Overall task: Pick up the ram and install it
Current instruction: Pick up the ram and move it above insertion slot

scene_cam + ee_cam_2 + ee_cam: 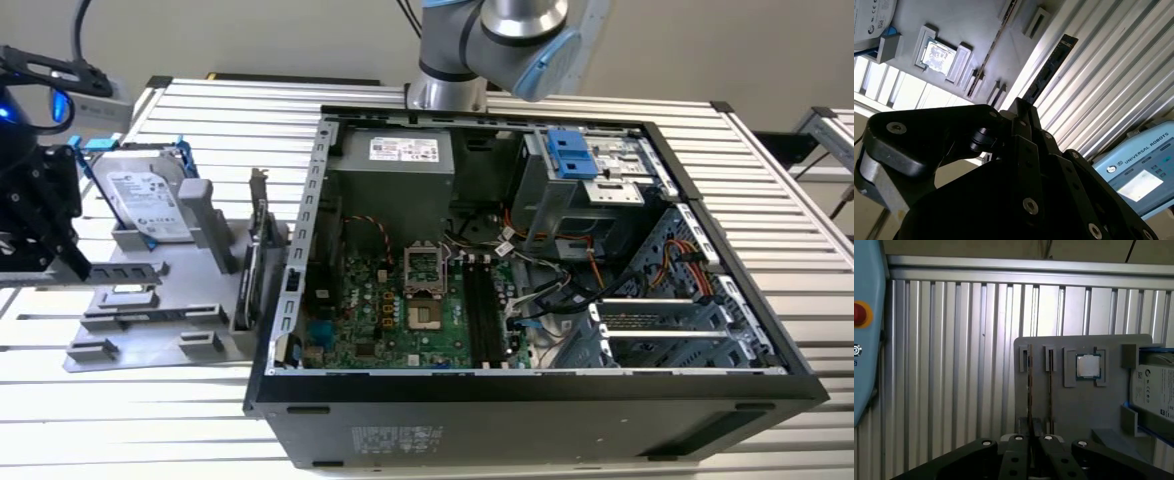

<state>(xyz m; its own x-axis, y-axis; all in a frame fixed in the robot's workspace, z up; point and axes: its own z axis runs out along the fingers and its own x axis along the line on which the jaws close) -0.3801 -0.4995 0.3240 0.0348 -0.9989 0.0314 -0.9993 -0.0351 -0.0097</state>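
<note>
The ram (1050, 66) is a long dark stick reaching out from my fingertips over the ribbed aluminium table. In the first wrist view the ram (1029, 390) shows edge-on, running from between the fingers out over the grey holder tray (1074, 405). My gripper (1032, 438) is shut on the ram's near end. In the exterior view the gripper (47, 235) hangs at the far left, beside the tray's left part (160, 335). The open computer case (534, 395) stands to the exterior view's right, with long black memory slots (483, 305) on its green board.
The tray carries a silver hard drive in a blue frame (140, 200), an upright expansion card (260, 230), a processor chip (1088, 366) and another thin stick (1050, 385). A blue teach pendant (1139, 170) lies on the table. The arm's base (461, 60) stands behind the case.
</note>
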